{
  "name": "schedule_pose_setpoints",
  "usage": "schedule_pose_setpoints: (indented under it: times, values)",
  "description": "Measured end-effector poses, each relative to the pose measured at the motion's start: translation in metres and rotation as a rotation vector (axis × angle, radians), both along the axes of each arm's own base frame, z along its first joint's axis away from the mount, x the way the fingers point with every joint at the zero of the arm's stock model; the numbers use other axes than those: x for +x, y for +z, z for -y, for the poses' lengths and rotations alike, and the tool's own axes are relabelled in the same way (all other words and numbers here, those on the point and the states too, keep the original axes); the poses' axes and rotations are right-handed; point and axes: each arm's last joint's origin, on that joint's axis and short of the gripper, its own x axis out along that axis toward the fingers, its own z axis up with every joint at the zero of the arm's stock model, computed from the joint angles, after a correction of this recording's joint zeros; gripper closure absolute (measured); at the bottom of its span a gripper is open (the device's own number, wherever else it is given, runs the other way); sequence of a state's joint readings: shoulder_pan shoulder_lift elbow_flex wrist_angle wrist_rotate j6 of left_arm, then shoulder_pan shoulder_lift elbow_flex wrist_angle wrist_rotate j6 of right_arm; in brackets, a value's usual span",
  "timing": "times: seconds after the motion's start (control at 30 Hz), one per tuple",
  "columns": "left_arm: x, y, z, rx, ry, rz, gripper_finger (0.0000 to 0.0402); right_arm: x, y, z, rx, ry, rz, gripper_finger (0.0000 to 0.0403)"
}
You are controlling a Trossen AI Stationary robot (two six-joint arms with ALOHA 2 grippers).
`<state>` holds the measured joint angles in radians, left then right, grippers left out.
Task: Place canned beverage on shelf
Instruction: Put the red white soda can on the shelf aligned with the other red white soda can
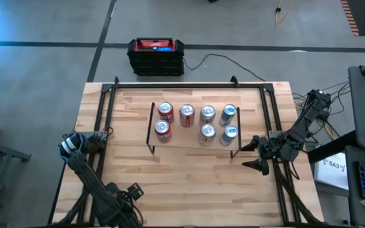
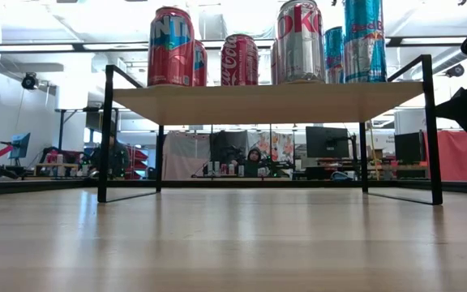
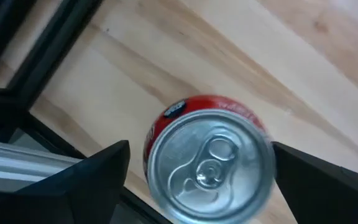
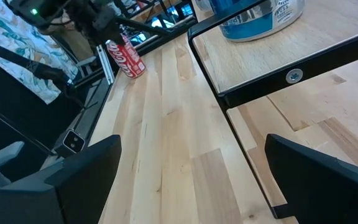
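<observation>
Your left gripper [image 3: 201,180] sits over the red can [image 3: 209,163] at the left edge of the table [image 1: 189,183], fingers spread wide with one on each side of the can and a gap to each, so nothing is pinched yet. The can stands upright directly between them, its silver top just below the wrist, and a black rail [image 3: 39,59] runs close beside it. Your right gripper [image 4: 191,180] waits with its fingers apart just off the right end of the shelf [image 1: 192,144], holding nothing.

The shelf lies well away from your left gripper, toward the table's middle, and already carries seven cans [image 1: 198,122]; the open space is at its front, in the middle.

Watch these risks: if one finger meets the can before the other, it may tip or skid toward the rail. Close too high on the rim and it could slip out on the lift. Carry it low and you may hit the shelf's black leg [image 1: 150,130] or board edge. Set it down carelessly and you could knock over the neighbouring cans
</observation>
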<state>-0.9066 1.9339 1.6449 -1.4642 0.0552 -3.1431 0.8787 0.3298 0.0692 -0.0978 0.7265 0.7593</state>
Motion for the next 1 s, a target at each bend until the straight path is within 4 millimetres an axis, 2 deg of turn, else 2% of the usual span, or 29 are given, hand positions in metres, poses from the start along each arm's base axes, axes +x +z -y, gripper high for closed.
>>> schedule_pose_setpoints:
  times: [0.17, 0.37, 0.57, 0.83, 1.0]
  values:
    - [0.001, -0.017, 0.001, -0.015, -0.002, 0.025, 0.0048, 0.000, 0.000, 0.000, 0.000, 0.000, 0.000, 0.0019]
    - [0.002, -0.019, 0.001, -0.013, -0.004, 0.039, 0.0056, 0.000, 0.000, 0.000, 0.000, 0.000, 0.000, 0.0019]
    - [0.002, -0.020, 0.000, -0.012, -0.004, 0.043, 0.0116, 0.000, 0.000, 0.000, 0.000, 0.000, 0.000, 0.0019]
    - [0.004, -0.019, 0.000, 0.005, -0.013, 0.084, 0.0116, 0.000, 0.000, 0.000, 0.000, 0.000, 0.000, 0.0019]
    - [0.010, -0.017, -0.001, 0.021, -0.105, 0.147, 0.0116, 0.000, 0.000, 0.000, 0.000, 0.000, 0.000, 0.0019]
